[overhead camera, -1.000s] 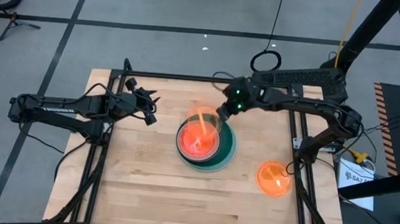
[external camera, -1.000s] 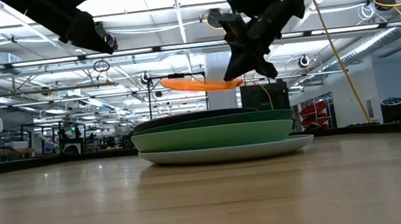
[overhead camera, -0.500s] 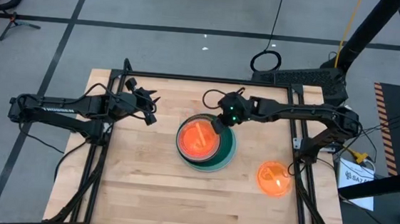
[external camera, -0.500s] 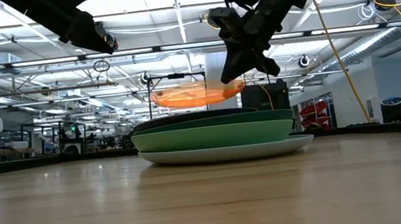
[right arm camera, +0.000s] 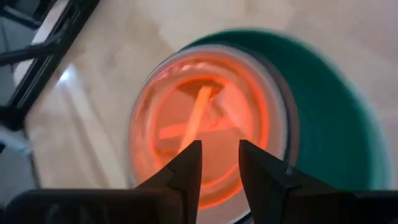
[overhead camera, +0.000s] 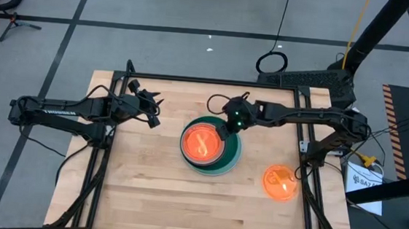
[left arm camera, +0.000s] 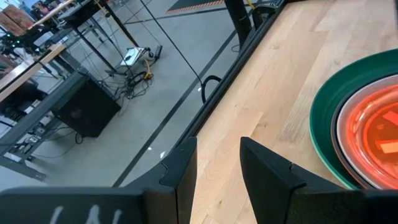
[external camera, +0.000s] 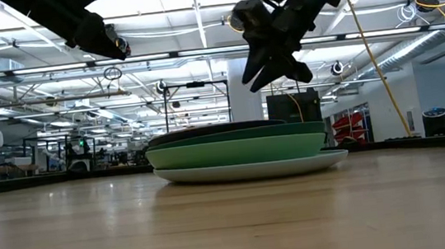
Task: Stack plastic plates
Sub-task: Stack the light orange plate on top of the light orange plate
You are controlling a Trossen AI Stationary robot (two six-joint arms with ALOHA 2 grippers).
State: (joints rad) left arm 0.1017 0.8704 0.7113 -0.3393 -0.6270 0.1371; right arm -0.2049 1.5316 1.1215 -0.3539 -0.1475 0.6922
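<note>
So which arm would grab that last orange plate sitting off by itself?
Probably the right one. The loose orange plate lies on the table's right side, near the right arm's base. The right gripper hangs open just above the stack, while the left gripper waits at the far left.

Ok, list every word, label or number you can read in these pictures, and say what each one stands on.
"TROSSEN", small white letters, only just readable: on the left arm in the high view.
White lettering on the left gripper's body in the left wrist view: cut off and too blurred to read.
A white label on a box beside the table's right edge: too small to read.
Nothing readable on the plates, the table, or the right gripper.
</note>
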